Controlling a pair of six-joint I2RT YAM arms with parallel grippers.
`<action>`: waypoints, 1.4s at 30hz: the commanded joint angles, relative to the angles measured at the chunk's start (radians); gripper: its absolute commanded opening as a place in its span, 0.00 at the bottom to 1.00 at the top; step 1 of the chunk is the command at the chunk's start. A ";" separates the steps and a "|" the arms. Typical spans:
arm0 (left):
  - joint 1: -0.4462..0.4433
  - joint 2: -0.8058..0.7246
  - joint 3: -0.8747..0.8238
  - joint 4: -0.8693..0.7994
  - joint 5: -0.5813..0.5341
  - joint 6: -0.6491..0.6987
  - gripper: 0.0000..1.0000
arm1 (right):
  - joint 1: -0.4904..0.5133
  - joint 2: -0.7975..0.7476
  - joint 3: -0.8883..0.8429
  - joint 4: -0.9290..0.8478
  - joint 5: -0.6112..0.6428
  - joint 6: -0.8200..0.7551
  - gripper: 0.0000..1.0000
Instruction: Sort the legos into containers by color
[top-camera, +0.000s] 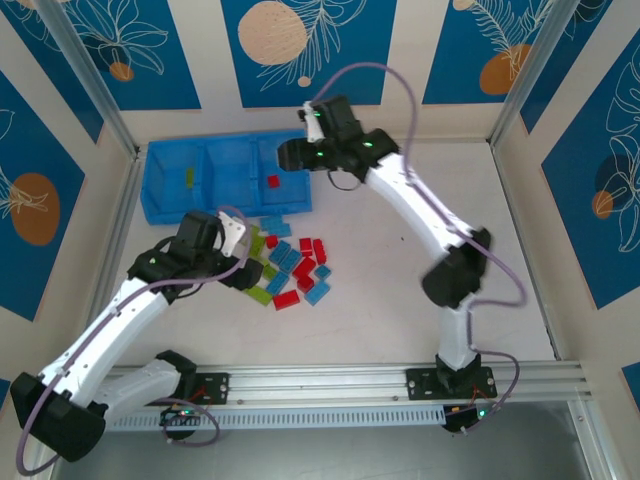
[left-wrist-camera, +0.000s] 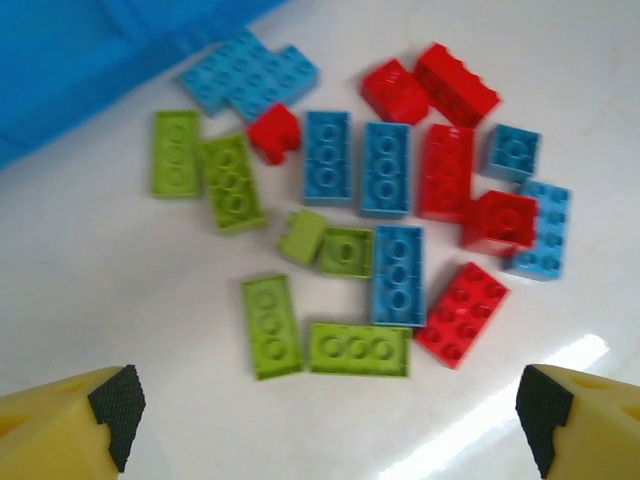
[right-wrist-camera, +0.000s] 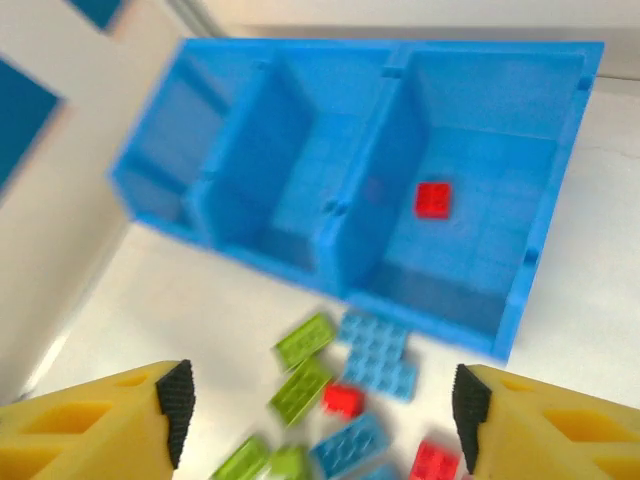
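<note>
The bright-blue tray (top-camera: 150, 200) with three containers lies at the back left. One red lego (top-camera: 273, 181) sits in its right compartment and one green lego (top-camera: 190, 178) in its left. My right gripper (top-camera: 290, 156) hovers over the right compartment, open and holding nothing. In the right wrist view the red lego (right-wrist-camera: 433, 200) lies on the tray (right-wrist-camera: 553, 200) floor beyond my right gripper (right-wrist-camera: 320, 412). Several loose legos (top-camera: 295, 265) in green, blue and red lie in front of the tray. My left gripper (left-wrist-camera: 330, 410) stands open above them, close to a green lego (left-wrist-camera: 358, 349).
Blue patterned wall panels and aluminium posts (top-camera: 95, 90) enclose the white table on three sides. A metal rail (top-camera: 350, 382) runs along the near edge between the arm bases. The right arm's elbow (top-camera: 455, 270) stands to the right of the pile.
</note>
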 joint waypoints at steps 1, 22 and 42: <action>-0.057 0.027 0.069 -0.009 0.158 -0.091 0.96 | 0.003 -0.281 -0.277 -0.041 -0.133 0.010 0.75; -0.199 0.498 -0.014 0.157 -0.068 -0.289 0.72 | 0.040 -1.130 -1.058 -0.162 -0.048 0.364 0.82; -0.238 0.729 0.033 0.226 -0.189 -0.337 0.43 | 0.046 -1.043 -1.045 -0.102 -0.101 0.327 0.84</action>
